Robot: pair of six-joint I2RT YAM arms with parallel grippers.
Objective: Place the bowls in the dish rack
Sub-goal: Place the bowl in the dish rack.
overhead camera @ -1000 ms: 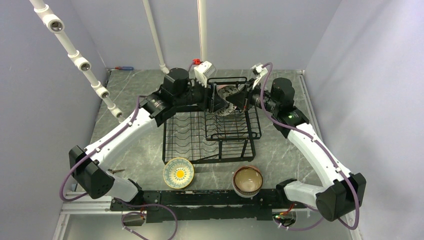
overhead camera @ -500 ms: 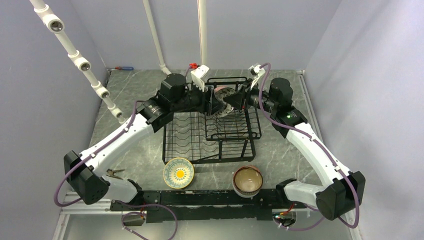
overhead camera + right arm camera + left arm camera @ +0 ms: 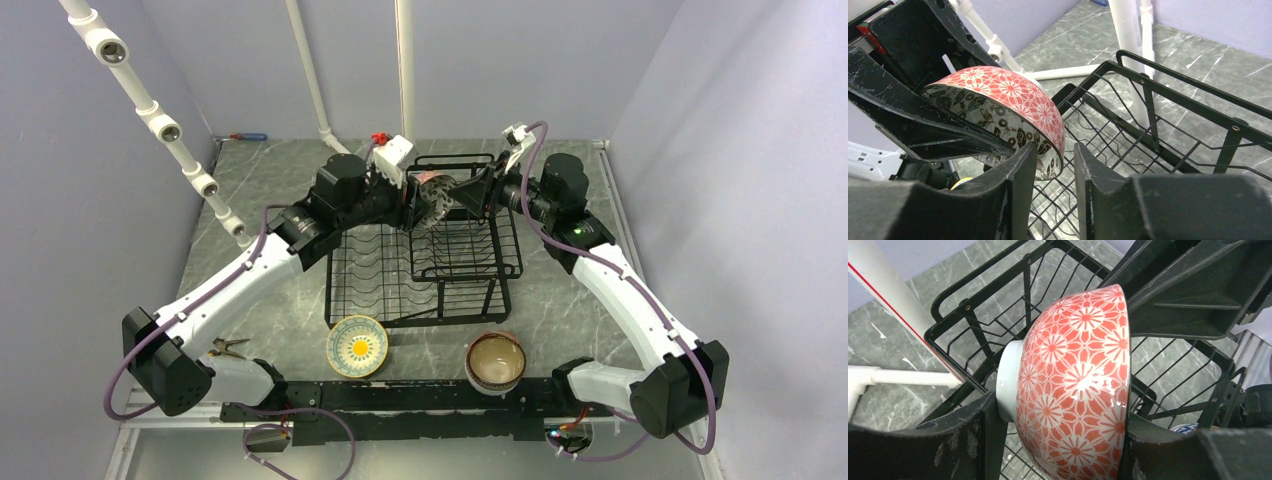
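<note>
Left wrist view: the left gripper (image 3: 1063, 442) clamps the pink-flowered bowl (image 3: 1073, 380) (white foot, tipped on edge) above the dish rack (image 3: 966, 307). The right wrist view shows the bowl's dark leafy interior, its rim lying between the right gripper's (image 3: 1050, 156) parted fingers.

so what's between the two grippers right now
The pink-patterned bowl, over the dish rack: left gripper clamps it, right gripper straddles its rim. Both wrist views.

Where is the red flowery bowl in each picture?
Top camera: the bowl is at the back middle, above the dish rack.
Left wrist: the bowl fills the middle, tipped on its side.
Right wrist: the bowl is left of centre, its dark leafy inside showing.
Shared landmark: the black wire dish rack, behind the bowl everywhere.
</note>
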